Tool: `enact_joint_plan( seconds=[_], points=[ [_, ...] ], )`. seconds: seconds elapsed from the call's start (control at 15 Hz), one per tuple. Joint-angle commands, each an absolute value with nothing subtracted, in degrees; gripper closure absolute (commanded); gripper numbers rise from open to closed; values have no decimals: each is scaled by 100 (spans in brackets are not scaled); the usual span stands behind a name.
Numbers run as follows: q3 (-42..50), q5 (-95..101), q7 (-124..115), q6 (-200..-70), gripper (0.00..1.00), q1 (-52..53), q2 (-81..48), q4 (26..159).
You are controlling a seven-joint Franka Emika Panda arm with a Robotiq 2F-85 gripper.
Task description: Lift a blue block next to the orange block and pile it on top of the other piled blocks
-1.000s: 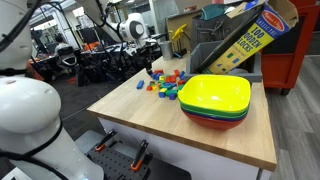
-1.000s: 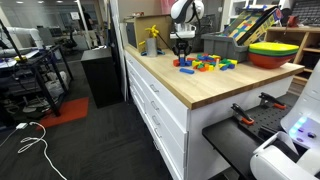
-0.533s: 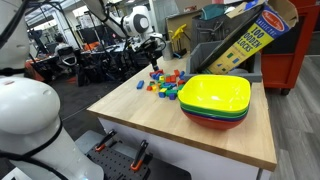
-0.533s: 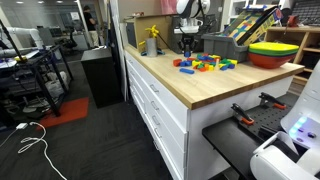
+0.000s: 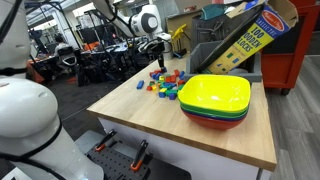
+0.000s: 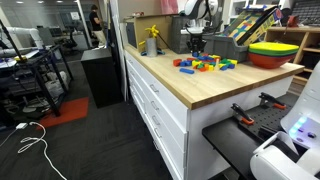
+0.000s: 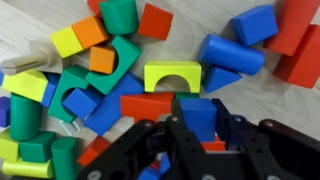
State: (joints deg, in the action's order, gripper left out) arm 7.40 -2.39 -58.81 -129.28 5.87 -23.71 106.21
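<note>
Blue block (image 7: 197,113) is sitting clamped between the gripper's (image 7: 201,128) fingers, now hovering over the piled blocks (image 5: 168,84) on the table (image 5: 150,118) after shifting across from the heap's edge. Both exterior views are showing the held block small but discernible.

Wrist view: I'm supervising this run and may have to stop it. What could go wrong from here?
1. The small blue wooden block looks held between the fingers of the claw above a loose, uneven heap of small coloured toy blocks. Released there, it could tumble off instead of resting on top.
2. Lowering too far, the fingers might knock the yellow arch block or the flat red block below and scatter the heap.
</note>
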Motion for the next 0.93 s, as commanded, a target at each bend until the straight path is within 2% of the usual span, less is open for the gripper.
enact_joint_plan(
  seconds=[0.0, 0.87],
  points=[
    [751, -317, -6301, -12869, 92, 460, -2220, 10769],
    [840, -481, -7453, -13025, 92, 74, -2254, 10968]
  ],
)
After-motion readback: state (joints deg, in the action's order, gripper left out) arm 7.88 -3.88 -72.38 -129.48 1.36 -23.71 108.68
